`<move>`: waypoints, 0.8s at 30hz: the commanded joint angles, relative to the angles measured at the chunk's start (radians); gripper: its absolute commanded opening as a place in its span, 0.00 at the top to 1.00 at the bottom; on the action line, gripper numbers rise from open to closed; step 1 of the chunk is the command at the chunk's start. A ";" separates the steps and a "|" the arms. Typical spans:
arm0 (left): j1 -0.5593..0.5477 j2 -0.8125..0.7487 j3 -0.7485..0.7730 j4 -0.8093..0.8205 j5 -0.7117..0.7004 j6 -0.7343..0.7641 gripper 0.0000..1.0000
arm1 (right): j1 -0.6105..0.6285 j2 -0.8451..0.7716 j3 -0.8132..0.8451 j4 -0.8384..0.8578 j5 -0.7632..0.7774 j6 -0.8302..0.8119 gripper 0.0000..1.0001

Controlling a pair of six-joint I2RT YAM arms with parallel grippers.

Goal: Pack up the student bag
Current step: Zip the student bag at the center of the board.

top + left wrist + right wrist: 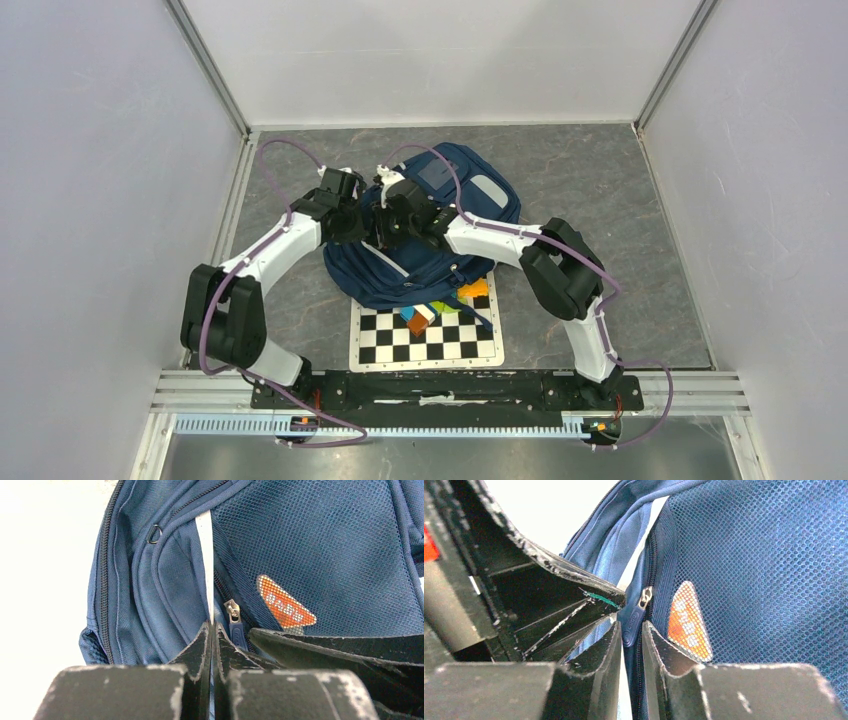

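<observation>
Landmark: checkerboard mat [426, 340], lying flat toward the near side of the cell.

Floor [600, 190]: dark grey slab with pale marbled veins. It runs out from under the checkerboard on every side but the near one.

Beyond the checkerboard: back wall [440, 55], plain white, the brightest surface in view.

Left of it: left wall [90, 170], pale lavender-grey and unmarked. Right of it: right wall [775, 170], same tone.

Far corners: left aluminium post [207, 65] and right aluminium post [675, 60], one at each end of the back wall.

Nearer than the checkerboard: silver aluminium rail [700, 392] spanning the width. Just nearer again, a pale slotted strip [420, 427].

Light: soft and even, shadows faint. In both wrist views the backdrop is burnt out to white.
</observation>
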 commanded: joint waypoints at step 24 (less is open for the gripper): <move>-0.019 -0.059 -0.020 -0.021 -0.048 0.005 0.98 | -0.022 0.102 -0.003 -0.126 0.055 0.034 0.60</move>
